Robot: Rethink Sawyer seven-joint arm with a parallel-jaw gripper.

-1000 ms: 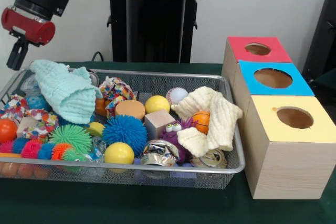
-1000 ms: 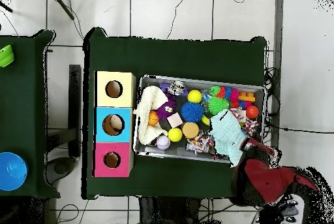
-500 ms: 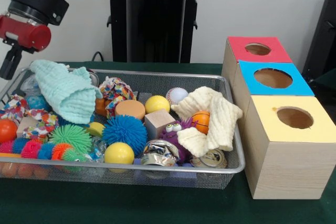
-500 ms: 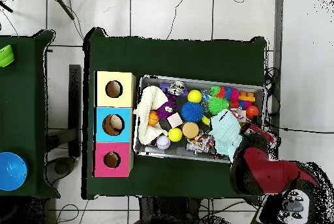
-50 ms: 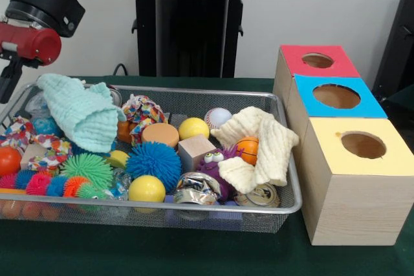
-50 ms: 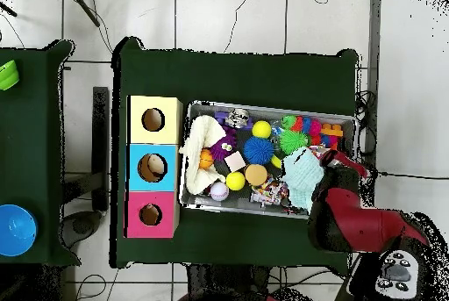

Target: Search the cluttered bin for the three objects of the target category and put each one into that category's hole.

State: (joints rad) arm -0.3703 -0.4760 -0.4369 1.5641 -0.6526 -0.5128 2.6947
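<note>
A wire mesh bin [image 5: 194, 92] holds a heap of toys. In it lie a mint cloth [image 5: 81, 111], a cream cloth [image 5: 265, 143], two yellow balls [image 5: 146, 189], a blue spiky ball [image 5: 153, 159], a baseball [image 5: 217, 117], a small orange ball [image 5: 248, 148] and a wooden cube [image 5: 195, 151]. Beside the bin stand three boxes with round holes: red [image 5: 317, 61], blue [image 5: 336, 97] and yellow [image 5: 362, 145]. My gripper [image 5: 8, 85] hangs at the picture's left edge, above the bin's left end and beside the mint cloth. In the overhead view the gripper [image 6: 336, 162] is over the bin's right end, holding nothing that I can see.
Crushed cans [image 5: 197, 189] and a purple toy with eyes [image 5: 213, 163] lie near the bin's front rim. Colourful spiky toys [image 5: 87, 169] and patterned fabric balls [image 5: 143, 109] fill the left half. A blue bowl [image 6: 16, 230] sits on a second table in the overhead view.
The gripper has shifted left toward the picture's edge in the front view. In the overhead view the arm has moved up over the bin's right end. The toys have not moved.
</note>
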